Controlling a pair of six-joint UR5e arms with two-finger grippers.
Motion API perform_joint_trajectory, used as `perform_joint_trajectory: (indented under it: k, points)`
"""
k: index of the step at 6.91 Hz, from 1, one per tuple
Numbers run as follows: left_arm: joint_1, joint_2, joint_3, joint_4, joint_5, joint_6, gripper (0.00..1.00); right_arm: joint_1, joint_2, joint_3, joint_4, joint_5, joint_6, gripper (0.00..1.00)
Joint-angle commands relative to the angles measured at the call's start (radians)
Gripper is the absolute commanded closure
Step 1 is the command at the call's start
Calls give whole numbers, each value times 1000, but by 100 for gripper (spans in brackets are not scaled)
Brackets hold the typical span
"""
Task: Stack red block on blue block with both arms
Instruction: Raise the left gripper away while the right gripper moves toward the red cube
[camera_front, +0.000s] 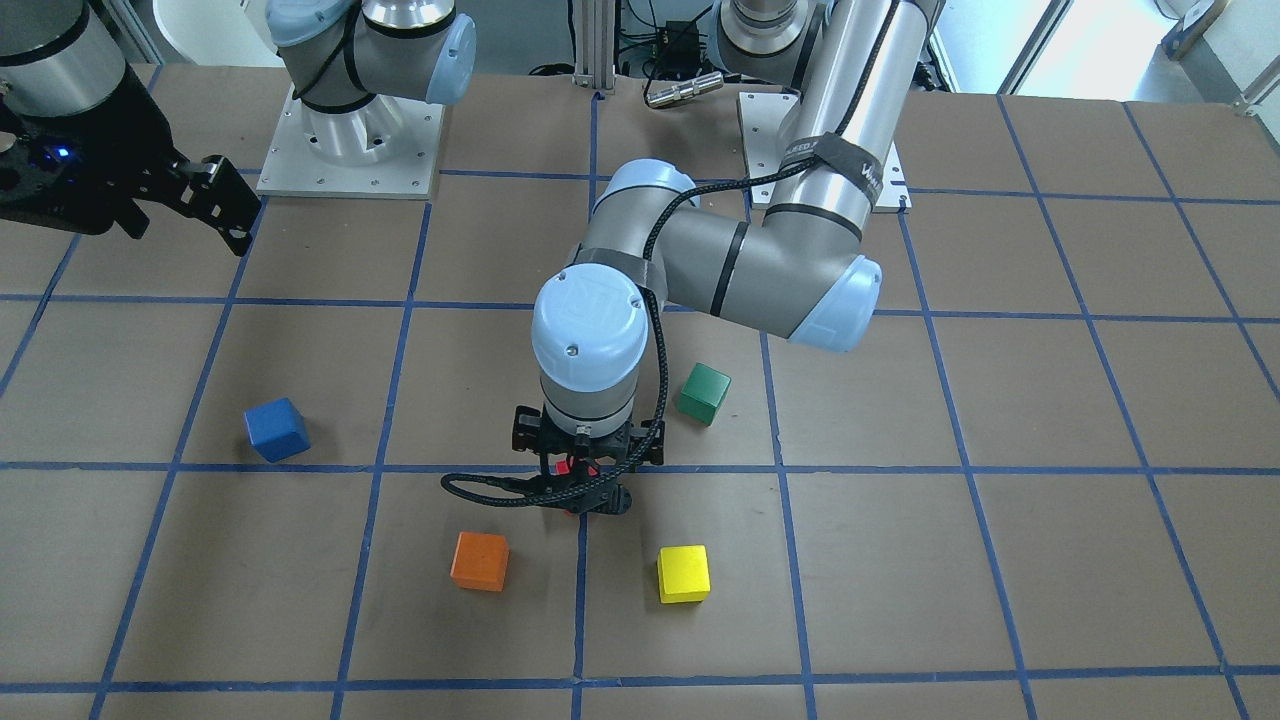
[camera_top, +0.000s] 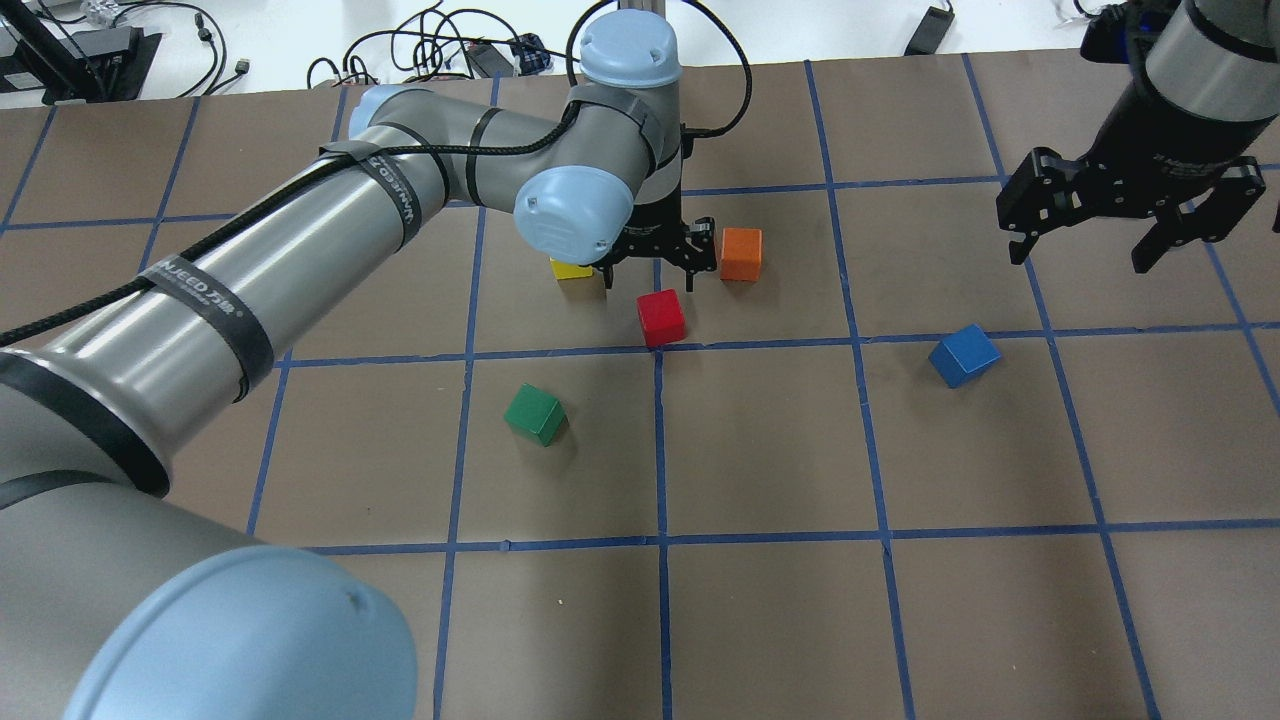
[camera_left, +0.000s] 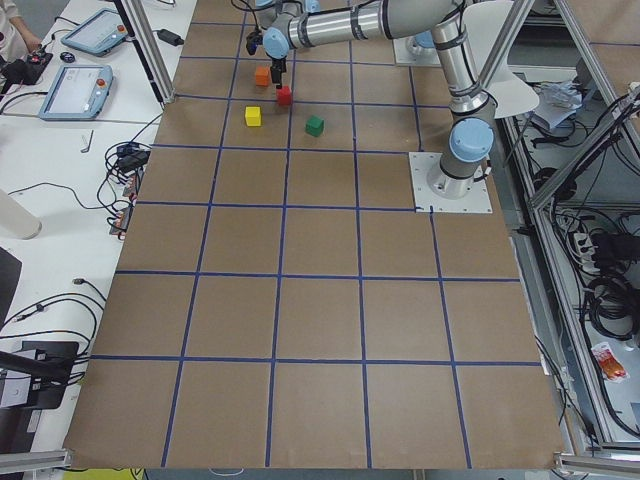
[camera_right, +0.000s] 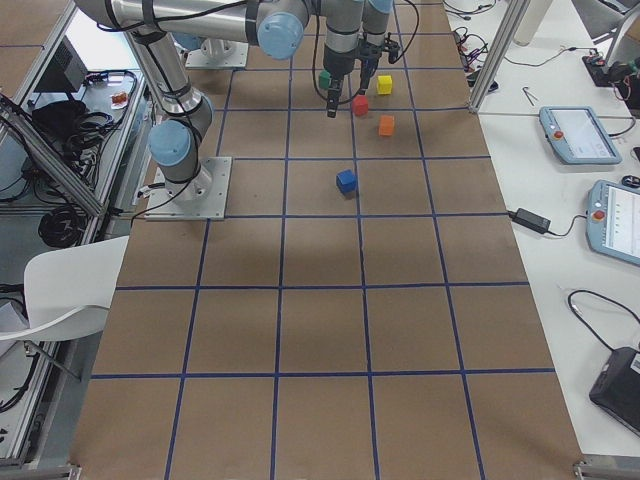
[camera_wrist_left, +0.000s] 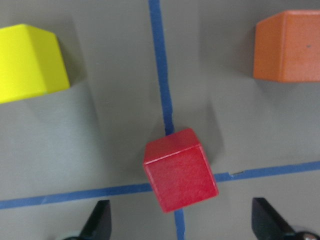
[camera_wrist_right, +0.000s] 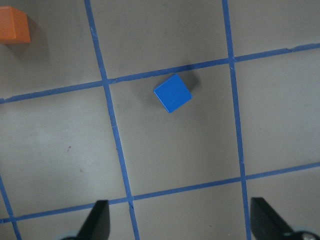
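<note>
Jaws spread, left end effector (camera_wrist_left: 182, 217) overhangs matte red block (camera_wrist_left: 180, 170); right end effector (camera_wrist_right: 180, 217) hangs near blue block (camera_wrist_right: 172, 93).

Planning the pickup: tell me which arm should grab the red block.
Left. The left hand hangs open close above the red block; the right hand is raised farther off, near the blue block.

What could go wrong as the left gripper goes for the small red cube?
1. The small matte red cube sits skewed to the open left gripper, so the closing fingers may twist it or squeeze it out.
2. The solid yellow cube and solid orange cube flank it, so a wide-open descent might nudge one of them.
</note>
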Motion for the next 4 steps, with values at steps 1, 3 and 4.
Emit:
perform_joint_trajectory:
  k: [1, 3, 4]
  points:
    - [117, 104, 20, -128, -2, 70, 0, 9, 55, -4, -94, 3, 1, 0]
    - [195, 194, -34, -278, 4, 231, 0, 100, 126, -12, -222, 0, 3, 0]
    - [230, 254, -99, -277, 2, 238, 0, 146, 184, -42, -246, 0, 3, 0]
